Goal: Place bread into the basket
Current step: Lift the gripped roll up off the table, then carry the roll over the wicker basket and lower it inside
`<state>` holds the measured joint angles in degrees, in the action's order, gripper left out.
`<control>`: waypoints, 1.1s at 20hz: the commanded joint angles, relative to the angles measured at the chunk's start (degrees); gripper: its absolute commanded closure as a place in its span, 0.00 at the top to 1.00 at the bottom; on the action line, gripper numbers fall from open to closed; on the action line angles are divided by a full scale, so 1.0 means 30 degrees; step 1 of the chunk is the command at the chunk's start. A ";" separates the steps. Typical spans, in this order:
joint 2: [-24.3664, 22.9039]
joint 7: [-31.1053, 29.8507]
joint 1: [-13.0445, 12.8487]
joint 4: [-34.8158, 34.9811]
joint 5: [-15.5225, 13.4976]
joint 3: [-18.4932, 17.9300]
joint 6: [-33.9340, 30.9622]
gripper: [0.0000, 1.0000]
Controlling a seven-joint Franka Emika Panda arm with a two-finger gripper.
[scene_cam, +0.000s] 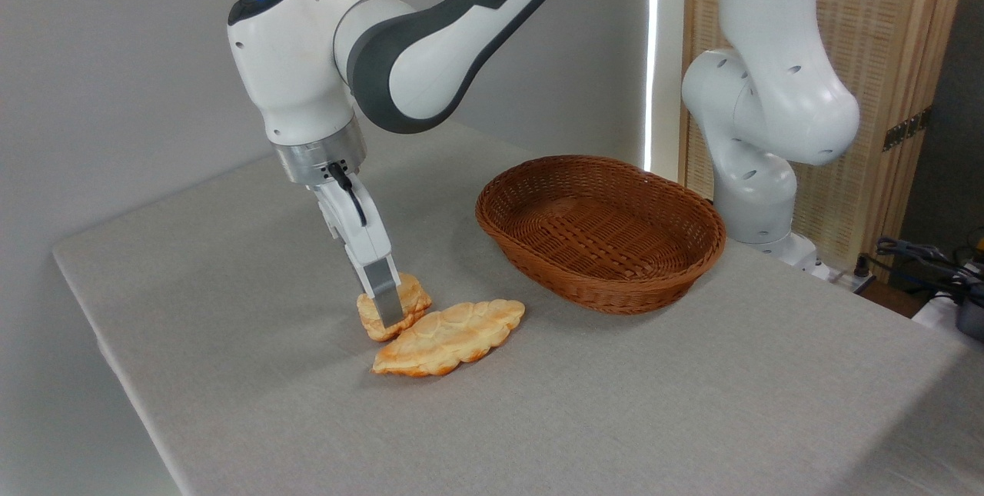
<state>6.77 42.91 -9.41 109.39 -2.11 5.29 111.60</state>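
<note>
The bread [416, 298], a small golden-orange roll, lies on the grey table just left of centre. My gripper [394, 311] reaches down onto it from above. One grey finger [382, 292] lies across the roll's near face, and the other finger is hidden behind the roll. The fingers are pressing on the roll. The basket [607, 290], oval brown wicker with low sides, stands to the right and a little further back, and nothing lies in it.
A longer, flat, leaf-shaped braided bread [450, 336] lies against the roll's front right side. The arm's white base [757, 196] stands behind the basket at the right. The table's left edge [108, 350] is near.
</note>
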 commanded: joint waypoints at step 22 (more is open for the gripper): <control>-0.4278 -0.4369 -0.0026 -0.0047 -0.0174 0.0577 -0.4644 0.65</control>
<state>-3.91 32.79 -9.46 108.76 -2.19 6.37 102.11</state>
